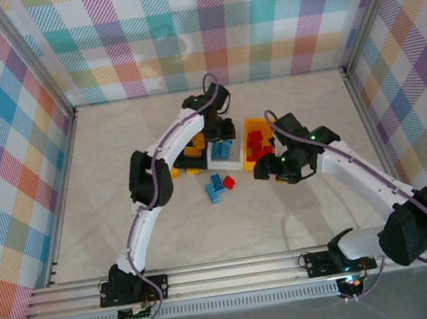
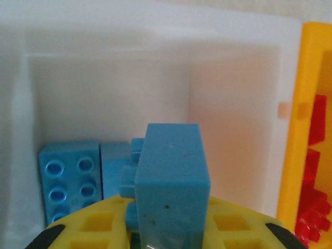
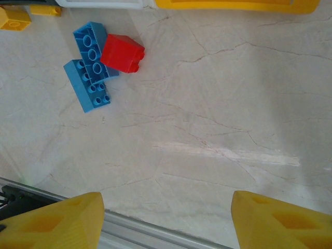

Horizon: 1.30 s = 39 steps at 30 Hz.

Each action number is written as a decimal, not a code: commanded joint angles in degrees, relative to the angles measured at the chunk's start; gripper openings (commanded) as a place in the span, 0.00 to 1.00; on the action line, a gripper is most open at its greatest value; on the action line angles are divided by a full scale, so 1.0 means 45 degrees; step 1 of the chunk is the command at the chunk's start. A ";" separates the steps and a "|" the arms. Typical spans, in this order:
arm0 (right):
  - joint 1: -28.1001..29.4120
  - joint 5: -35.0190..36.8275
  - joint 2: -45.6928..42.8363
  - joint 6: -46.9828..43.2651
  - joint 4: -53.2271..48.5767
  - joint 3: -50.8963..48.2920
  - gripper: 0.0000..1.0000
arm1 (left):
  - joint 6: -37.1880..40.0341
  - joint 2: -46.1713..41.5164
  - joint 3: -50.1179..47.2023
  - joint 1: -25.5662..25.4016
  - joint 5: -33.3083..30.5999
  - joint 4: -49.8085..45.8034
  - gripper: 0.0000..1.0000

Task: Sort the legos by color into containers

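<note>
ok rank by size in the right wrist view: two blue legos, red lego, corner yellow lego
1. upper blue lego and lower blue lego, alike.
2. red lego.
3. yellow lego, partly cropped, so unsure.

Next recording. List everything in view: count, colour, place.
white bin: one, between the other two bins
blue bricks in the white bin: at least two
yellow bin: one, right of the white bin
red bricks: several, in the yellow bin, count unclear
black bin: one, left of the white bin, partly under the left arm
loose blue bricks: two, touching, on the table in front of the bins
loose red brick: one, against a blue one
loose yellow bricks: at least two, on the table near the white bin
table: one, pale marbled
left gripper: starting to release the blue brick, over the white bin
right gripper: open, empty, over bare table
</note>
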 commanded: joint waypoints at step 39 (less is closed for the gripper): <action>0.2855 0.2164 0.8785 0.4758 0.0894 0.5031 0.65 | 0.0060 -1.4970 -1.5054 0.2770 -0.0713 0.0241 0.75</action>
